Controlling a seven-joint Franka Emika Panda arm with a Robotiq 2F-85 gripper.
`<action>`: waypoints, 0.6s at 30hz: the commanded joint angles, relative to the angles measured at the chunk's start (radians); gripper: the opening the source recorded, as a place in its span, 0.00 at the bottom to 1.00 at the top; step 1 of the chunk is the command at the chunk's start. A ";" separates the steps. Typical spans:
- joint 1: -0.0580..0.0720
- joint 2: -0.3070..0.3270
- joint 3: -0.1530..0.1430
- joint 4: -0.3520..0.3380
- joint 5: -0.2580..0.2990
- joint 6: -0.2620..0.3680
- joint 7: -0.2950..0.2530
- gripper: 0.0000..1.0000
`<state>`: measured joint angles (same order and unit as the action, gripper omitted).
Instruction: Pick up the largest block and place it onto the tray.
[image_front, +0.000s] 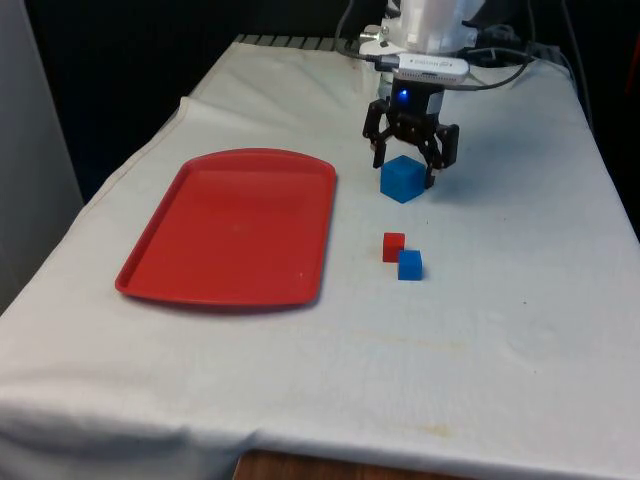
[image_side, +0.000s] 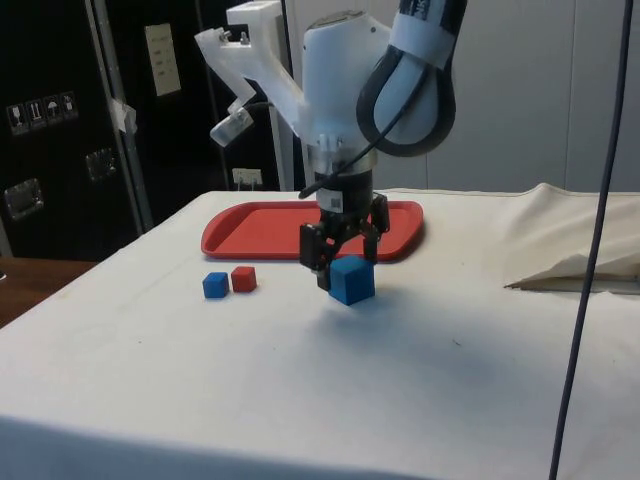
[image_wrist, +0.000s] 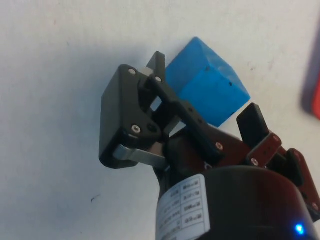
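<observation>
On the table (image_front: 500, 340), nearest lie 2 small cubes, blue (image_front: 409, 265) touching red (image_front: 393, 246). Beyond them the gripper (image_front: 410, 170) straddles the large blue block (image_front: 402, 178), its fingers open around the sides. The red tray (image_front: 232, 226) sits toward the front view's left.

glossy plastic tray (image_front: 230, 225), matt white cloth (image_front: 500, 330)
</observation>
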<state>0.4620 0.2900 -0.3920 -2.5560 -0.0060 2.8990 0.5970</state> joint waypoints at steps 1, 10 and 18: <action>-0.014 -0.007 0.022 -0.006 0.025 0.009 -0.010 1.00; -0.006 0.000 0.010 -0.002 0.016 0.010 0.002 0.44; -0.005 0.001 0.008 -0.002 0.014 0.010 0.005 0.00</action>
<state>0.4610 0.2950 -0.3910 -2.5550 0.0000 2.9040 0.6030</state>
